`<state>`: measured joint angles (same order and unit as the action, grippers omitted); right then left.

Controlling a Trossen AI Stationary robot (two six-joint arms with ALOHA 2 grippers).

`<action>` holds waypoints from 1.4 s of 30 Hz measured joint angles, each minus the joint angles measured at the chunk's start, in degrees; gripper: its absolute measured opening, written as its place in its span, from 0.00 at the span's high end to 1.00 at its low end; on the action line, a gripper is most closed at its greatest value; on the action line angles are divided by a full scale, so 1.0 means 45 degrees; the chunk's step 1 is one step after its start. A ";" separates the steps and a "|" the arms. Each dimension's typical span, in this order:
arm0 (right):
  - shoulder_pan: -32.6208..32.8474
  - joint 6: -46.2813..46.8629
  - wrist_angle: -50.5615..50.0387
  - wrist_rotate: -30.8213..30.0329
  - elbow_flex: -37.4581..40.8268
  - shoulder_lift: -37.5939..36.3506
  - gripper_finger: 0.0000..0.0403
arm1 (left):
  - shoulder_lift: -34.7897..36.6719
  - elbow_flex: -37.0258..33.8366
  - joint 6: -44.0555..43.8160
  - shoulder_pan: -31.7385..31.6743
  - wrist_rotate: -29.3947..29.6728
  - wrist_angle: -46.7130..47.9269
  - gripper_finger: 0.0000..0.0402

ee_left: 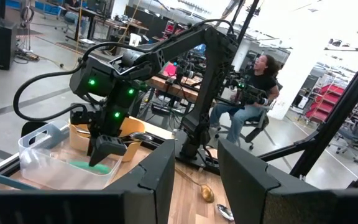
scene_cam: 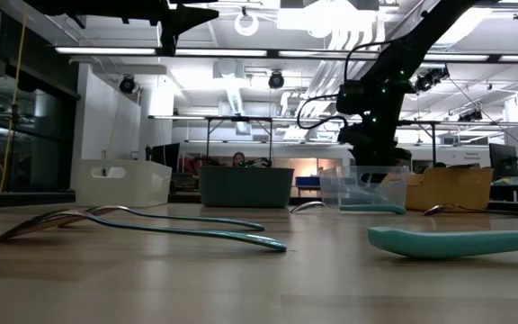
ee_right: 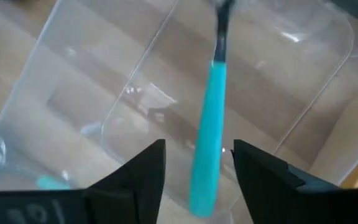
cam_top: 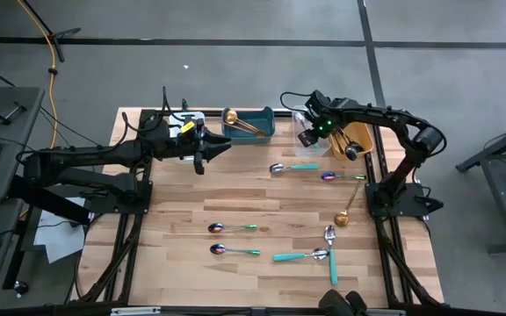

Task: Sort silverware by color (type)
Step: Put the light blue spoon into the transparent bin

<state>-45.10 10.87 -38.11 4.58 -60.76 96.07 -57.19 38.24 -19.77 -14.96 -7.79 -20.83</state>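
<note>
Roughly halfway through the sort, seven pieces of silverware lay loose on the worktop (cam_top: 183, 263). Nearest the front edge, a teal-handled spoon (cam_top: 300, 255) and a teal-handled fork (cam_top: 332, 254) crossed one another, with two iridescent spoons (cam_top: 234, 250) (cam_top: 232, 228) off to the left. Farther back sat a gold spoon (cam_top: 348, 211), an iridescent spoon (cam_top: 341, 176) and another teal-handled spoon (cam_top: 293, 168).

At the far edge, gold pieces rested in the teal bin (cam_top: 249, 122) and dark ones in the orange bin (cam_top: 356, 140). The right tool (cam_top: 307, 138) hung over the clear bin (cam_top: 302, 121), fingers spread and pinching nothing. The left tool (cam_top: 207, 146) hovered by the teal bin, fingers parted and empty. By appearances, the loose pieces were yet to be binned.

The right wrist view looked down into the clear bin, where a teal-handled utensil (ee_right: 207, 130) showed between the spread fingers and free of them. The overhead view alone gave the full count of loose pieces. The low view showed the white bin (scene_cam: 120, 183), mostly hidden by the left arm from above, but not what it held. The left wrist view caught a seated person (ee_left: 251, 99) beyond the worktop.
</note>
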 joint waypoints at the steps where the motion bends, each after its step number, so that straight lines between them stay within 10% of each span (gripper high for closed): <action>1: -0.0016 -0.0206 -0.0152 0.0045 -0.0076 -0.0038 0.54 | 0.0000 0.0000 0.0003 0.0002 -0.0005 0.0001 0.72; 10: -0.0055 -0.1518 -0.0717 0.0154 -0.0547 -0.2865 0.53 | 0.0000 0.0000 0.0019 0.0005 0.0000 0.0007 0.72; 23: 0.2796 0.1037 0.1866 0.4224 0.1471 -0.8978 0.53 | 0.0000 0.0000 0.0005 0.0005 0.0005 0.0007 0.72; 42: 0.4745 0.1143 0.3592 0.3169 0.1833 -0.9566 0.53 | 0.0000 0.0000 -0.0006 0.0005 0.0005 0.0002 0.72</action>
<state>-23.75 16.01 -21.94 18.84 -52.51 53.02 -57.19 38.24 -19.80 -14.94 -7.77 -20.82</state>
